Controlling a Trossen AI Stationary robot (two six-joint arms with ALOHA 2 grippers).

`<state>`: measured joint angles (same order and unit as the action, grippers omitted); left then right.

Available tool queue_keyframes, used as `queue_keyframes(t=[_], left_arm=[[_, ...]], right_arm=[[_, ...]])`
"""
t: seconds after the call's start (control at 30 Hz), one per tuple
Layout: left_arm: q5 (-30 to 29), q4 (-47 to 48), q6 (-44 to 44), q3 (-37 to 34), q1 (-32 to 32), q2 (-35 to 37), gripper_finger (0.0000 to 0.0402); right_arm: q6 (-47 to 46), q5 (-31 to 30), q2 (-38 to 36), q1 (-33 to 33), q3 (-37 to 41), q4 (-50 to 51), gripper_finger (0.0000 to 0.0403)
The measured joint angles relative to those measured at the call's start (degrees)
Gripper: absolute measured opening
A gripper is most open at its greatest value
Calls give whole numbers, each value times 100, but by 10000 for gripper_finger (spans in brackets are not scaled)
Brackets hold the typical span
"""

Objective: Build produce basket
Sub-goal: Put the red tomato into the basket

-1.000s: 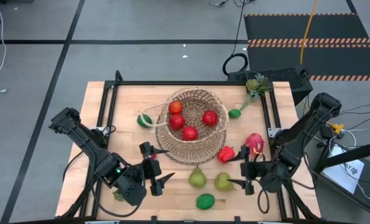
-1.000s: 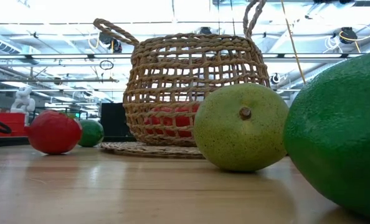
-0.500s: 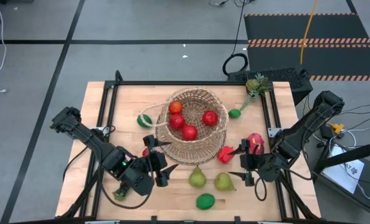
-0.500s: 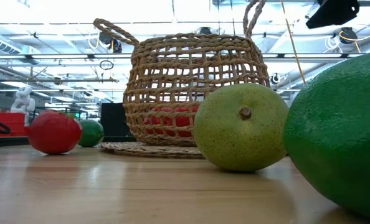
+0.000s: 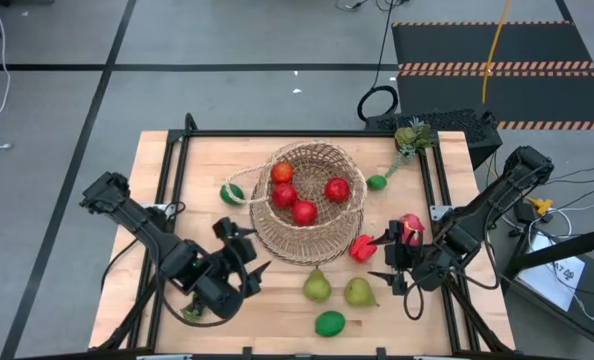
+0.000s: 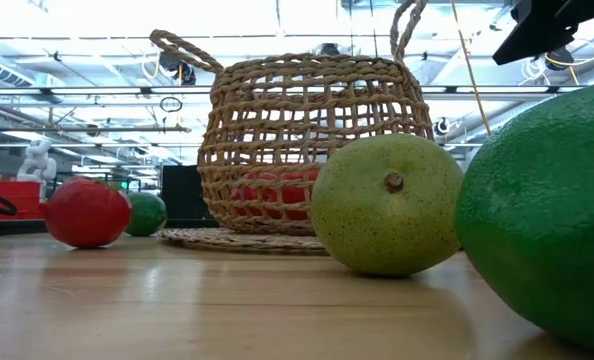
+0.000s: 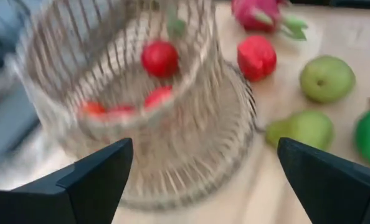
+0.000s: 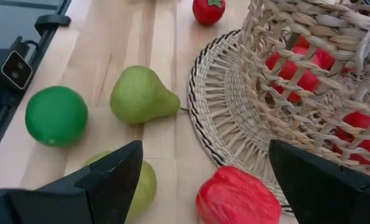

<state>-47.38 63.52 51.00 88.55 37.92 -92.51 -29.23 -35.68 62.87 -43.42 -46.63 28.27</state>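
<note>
- My right gripper [image 5: 386, 259], fingers spread and empty, hovers with the red produce piece [image 5: 363, 248] just ahead, touching the basket [image 5: 308, 203] base.
- My left gripper [image 5: 245, 251], also open, sits farther off.

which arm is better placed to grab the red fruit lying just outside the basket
Right, probably. The right hand is open directly beside the red fruit, which shows between the fingers in its wrist view. The left hand is open across the basket.
</note>
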Motion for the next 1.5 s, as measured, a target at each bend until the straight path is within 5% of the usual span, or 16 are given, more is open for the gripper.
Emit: queue_keyframes(t=[0.3, 0.6, 1.17, 1.5], left_arm=[[378, 322, 1533, -161, 375, -31, 399], [693, -282, 1980, -1616, 383, -42, 399], [1630, -1031, 2361, -3534, 121, -42, 400], [1496, -1706, 1857, -3950, -88, -42, 400]], right_arm=[[783, 0, 0, 0, 0, 31, 339], [1059, 0, -106, -7, 0, 131, 339], [1047, 0, -216, -7, -2, 247, 339], [1047, -2, -214, -7, -2, 245, 339]])
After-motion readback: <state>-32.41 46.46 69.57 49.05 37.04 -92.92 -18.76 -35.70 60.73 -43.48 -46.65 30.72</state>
